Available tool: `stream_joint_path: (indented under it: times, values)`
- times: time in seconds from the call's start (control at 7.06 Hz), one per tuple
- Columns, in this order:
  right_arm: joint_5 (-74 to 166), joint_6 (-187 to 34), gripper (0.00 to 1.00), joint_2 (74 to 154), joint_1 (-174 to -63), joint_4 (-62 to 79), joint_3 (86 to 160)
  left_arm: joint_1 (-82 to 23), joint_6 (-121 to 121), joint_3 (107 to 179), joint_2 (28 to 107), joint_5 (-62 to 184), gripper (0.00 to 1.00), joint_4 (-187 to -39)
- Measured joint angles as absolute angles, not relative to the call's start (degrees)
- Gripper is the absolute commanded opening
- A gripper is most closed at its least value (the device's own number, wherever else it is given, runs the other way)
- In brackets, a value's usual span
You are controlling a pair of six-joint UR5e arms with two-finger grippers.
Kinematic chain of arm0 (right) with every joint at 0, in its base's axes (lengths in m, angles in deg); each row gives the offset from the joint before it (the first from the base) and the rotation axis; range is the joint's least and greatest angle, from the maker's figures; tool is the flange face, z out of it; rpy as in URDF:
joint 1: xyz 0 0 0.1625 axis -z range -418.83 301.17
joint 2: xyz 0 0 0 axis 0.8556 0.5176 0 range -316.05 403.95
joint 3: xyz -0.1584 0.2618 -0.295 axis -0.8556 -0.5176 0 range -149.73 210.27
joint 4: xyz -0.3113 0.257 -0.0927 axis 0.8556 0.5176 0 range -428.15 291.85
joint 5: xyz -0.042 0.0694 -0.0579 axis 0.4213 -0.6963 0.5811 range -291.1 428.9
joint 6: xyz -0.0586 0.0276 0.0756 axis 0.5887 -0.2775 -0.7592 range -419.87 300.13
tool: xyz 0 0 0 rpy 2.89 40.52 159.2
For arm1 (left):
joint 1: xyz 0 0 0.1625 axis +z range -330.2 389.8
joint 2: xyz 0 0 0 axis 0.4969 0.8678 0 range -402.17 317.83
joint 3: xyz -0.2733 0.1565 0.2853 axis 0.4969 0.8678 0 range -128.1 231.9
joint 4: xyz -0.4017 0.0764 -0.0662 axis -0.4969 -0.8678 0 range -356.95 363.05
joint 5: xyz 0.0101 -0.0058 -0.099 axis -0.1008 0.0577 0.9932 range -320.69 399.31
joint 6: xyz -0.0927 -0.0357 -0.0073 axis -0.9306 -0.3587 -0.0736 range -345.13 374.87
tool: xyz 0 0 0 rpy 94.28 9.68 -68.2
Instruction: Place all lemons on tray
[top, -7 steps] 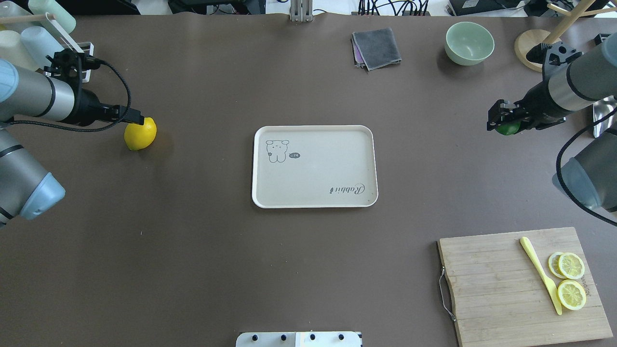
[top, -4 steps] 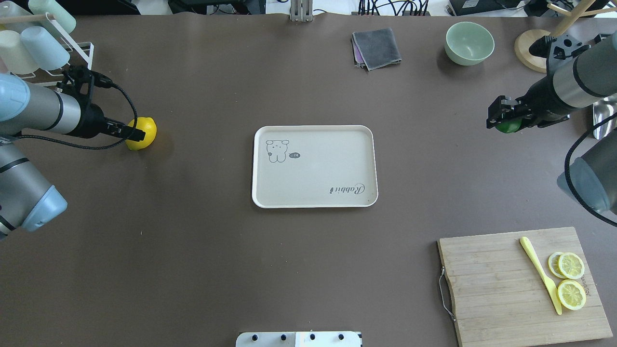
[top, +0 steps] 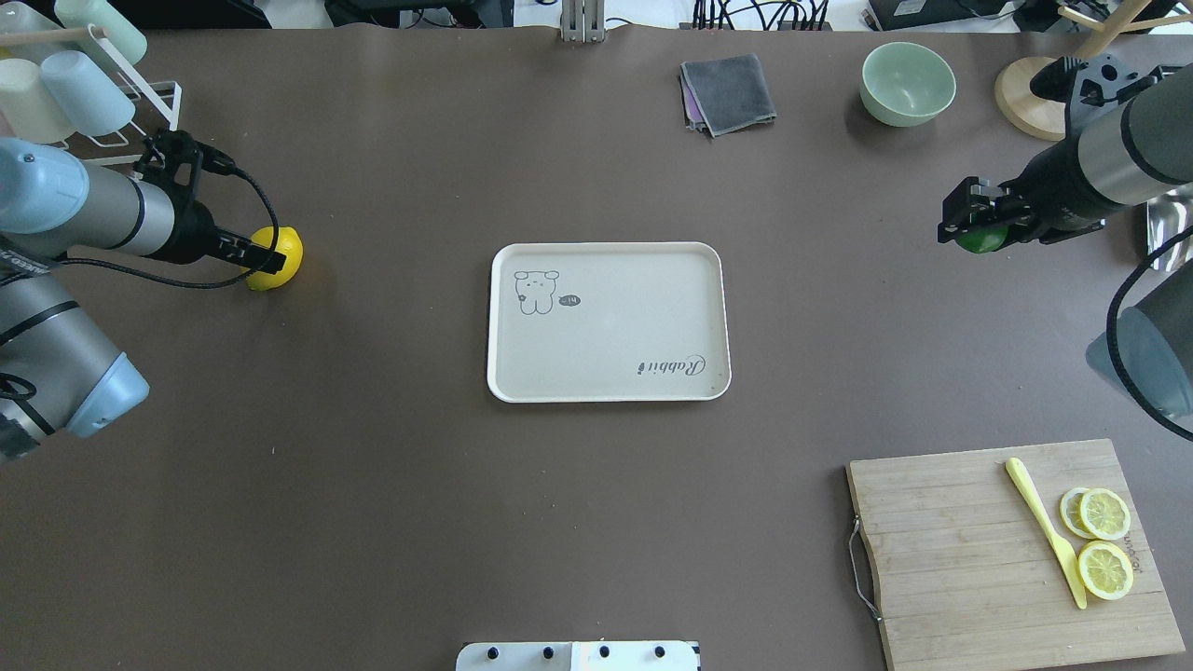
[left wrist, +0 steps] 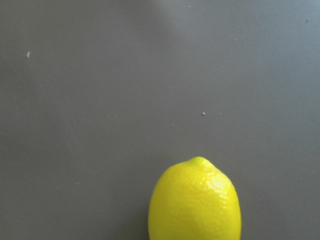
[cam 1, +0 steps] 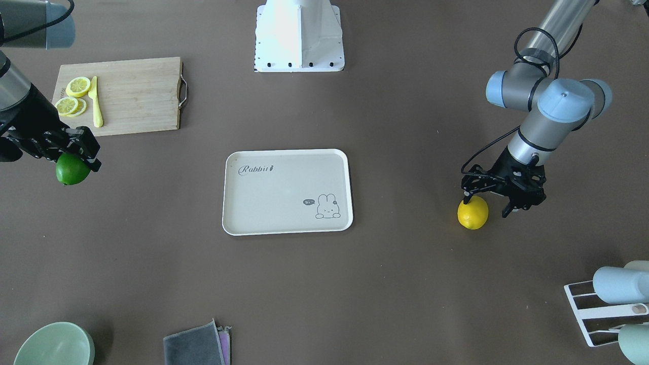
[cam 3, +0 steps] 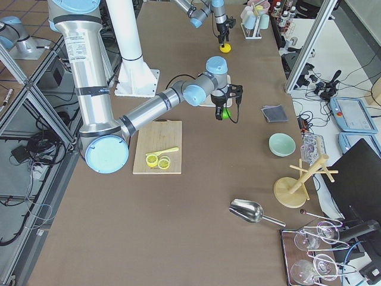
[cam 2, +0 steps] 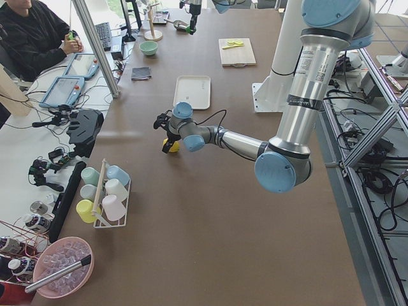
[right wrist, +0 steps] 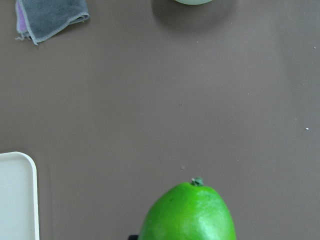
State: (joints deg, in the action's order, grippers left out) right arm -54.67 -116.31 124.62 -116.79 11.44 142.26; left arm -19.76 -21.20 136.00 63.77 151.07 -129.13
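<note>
We found the left end effector (cam 1: pixel 488 202) with its fingers spread apart, poised low over the bright yellow oval lemon (cam 1: pixel 472 213). That fruit lay on the brown counter (top: pixel 373 466), well apart from the flat off-white rectangular tray (top: pixel 615 317). One finger stood at the fruit's top; we could not tell whether it touched. The right end effector (cam 1: pixel 77 154) was clamped on the glossy green oval lemon (cam 1: pixel 71 171), well apart from the tray on its opposite side. Both lemons were off the tray.
</note>
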Motion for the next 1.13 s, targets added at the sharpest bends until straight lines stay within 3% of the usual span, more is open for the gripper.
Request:
stream_joint_path:
  times: [0.14, 0.28, 0.43, 0.71, 1.13]
  values:
    - [-54.67, -116.44, 0.00, 124.59, -116.72, 11.51, 142.86, -19.27, -21.51, 134.65, 64.94, 151.03, 0.98, -129.16]
    - [-54.62, -116.51, 0.00, 124.56, -116.60, 11.55, 143.26, -18.94, -21.67, 133.97, 65.47, 151.00, 0.73, -129.17]
    - [-54.55, -116.55, 0.00, 124.53, -116.41, 11.56, 143.47, -18.75, -21.79, 133.68, 65.69, 150.99, 0.01, -129.20]
    - [-54.63, -116.58, 0.00, 123.98, -116.18, 11.59, 143.81, -18.70, -21.90, 134.46, 65.81, 151.40, 0.00, -129.07]
    - [-54.48, -117.41, 0.00, 120.48, -114.94, 14.61, 144.04, -22.10, -25.28, 141.62, 68.37, 158.47, 0.00, -120.30]
